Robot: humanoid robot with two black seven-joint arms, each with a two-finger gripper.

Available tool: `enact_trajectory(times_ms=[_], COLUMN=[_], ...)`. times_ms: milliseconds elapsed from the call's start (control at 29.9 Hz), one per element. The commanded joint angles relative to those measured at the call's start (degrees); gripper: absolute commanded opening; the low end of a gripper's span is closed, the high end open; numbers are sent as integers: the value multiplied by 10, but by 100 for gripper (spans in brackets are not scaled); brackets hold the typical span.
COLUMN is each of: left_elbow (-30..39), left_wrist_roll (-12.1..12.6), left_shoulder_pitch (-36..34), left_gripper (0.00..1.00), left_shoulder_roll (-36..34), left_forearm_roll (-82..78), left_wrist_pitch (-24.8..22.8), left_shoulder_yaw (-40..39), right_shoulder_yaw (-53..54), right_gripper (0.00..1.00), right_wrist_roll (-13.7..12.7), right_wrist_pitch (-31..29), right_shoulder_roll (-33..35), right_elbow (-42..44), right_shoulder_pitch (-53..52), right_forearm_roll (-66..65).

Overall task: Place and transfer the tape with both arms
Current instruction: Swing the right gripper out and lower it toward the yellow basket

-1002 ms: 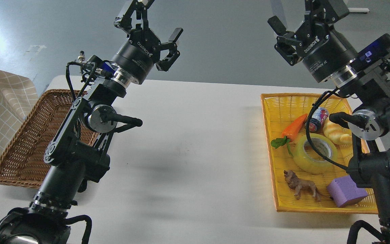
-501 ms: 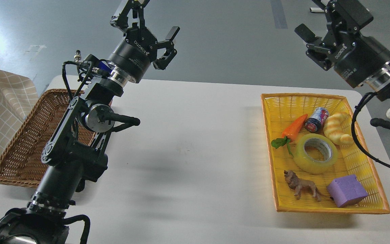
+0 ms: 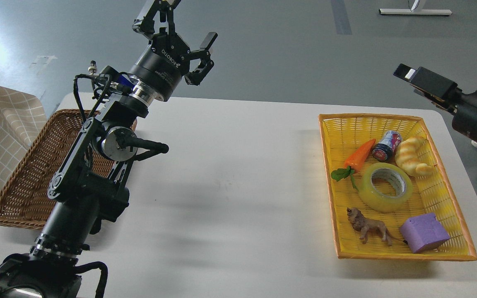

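Observation:
The tape [image 3: 372,198], a wide translucent yellow roll with a grey-white core, lies flat in the yellow basket [image 3: 371,117] on the right of the table. My left gripper [image 3: 180,25] is open and empty, raised high above the table's far left, well away from the tape. My right gripper [image 3: 425,85] comes in from the right edge, above and beyond the basket's far right corner. It is seen side-on, so its two fingers cannot be told apart. Nothing shows in it.
In the yellow basket with the tape lie a carrot [image 3: 359,155], a small can [image 3: 386,145], a bread piece [image 3: 411,156], a lion figure [image 3: 367,229] and a purple block [image 3: 424,232]. A brown wicker basket [image 3: 23,178] stands at the left, partly behind my left arm. The table [image 3: 230,174] is white.
My right arm has swung out to the right and lowered, uncovering the basket and the tape. My left gripper has barely shifted. The tape has not moved.

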State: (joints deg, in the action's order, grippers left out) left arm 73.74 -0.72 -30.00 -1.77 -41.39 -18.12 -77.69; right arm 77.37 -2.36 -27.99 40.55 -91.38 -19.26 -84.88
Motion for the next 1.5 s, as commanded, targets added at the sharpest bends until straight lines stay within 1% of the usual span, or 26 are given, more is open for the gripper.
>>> enact_trajectory(times_ms=[0, 267, 434, 501, 568, 735, 835, 936, 1002, 1103, 1170, 1236, 1370, 1470], left_elbow=[0, 0, -1, -1, -1, 0, 2, 2, 2, 2, 2, 2, 2, 2], left_wrist_roll=[0, 0, 0, -1, -1, -1, -1, -1, -1, -1, -1, -1, -1, -1], left_shoulder_pitch=[1, 5, 9, 9, 9, 13, 18, 18, 19, 19, 18, 19, 19, 21], left_gripper=[98, 98, 98, 98, 98, 98, 98, 98, 98, 98, 98, 98, 98, 98], left_shoulder_roll=[-2, -10, -9, -8, -7, -10, -10, -10, -10, -10, -12, -12, -11, -11], left_forearm_roll=[0, 1, 0, 0, 0, 0, 0, 0, 0, 0, 0, 0, 0, 0], left_wrist_pitch=[0, 0, 0, 0, 1, 1, 1, 1, 1, 1, 1, 1, 1, 1], left_shoulder_yaw=[0, 0, 0, -1, -1, -1, -1, -1, -1, -1, -1, -1, -2, -1], right_shoulder_yaw=[-2, 21, 59, 66, 67, 74, 74, 74, 72, 62, 53, 30, 5, -9], right_gripper=[100, 100, 100, 100, 100, 100, 100, 100, 100, 100, 99, 99, 99, 98], right_wrist_roll=[1, -1, 1, 3, 12, 12, 6, 14, 14, 10, 10, 10, 7, -3], right_wrist_pitch=[0, 0, 0, 0, 0, 0, 0, 0, 0, 0, 0, 0, 0, 0], right_shoulder_roll=[13, 25, 37, 41, 42, 42, 53, 55, 55, 58, 51, 45, 32, -3], right_elbow=[0, 1, 18, 22, 21, 9, -13, -17, -18, -13, -5, 0, 1, 17], right_shoulder_pitch=[19, 53, 56, 57, 58, 75, 97, 106, 109, 113, 128, 129, 129, 130], right_forearm_roll=[-42, -24, 73, 74, 72, 66, 34, -15, -41, -110, -206, -240, -250, -267])
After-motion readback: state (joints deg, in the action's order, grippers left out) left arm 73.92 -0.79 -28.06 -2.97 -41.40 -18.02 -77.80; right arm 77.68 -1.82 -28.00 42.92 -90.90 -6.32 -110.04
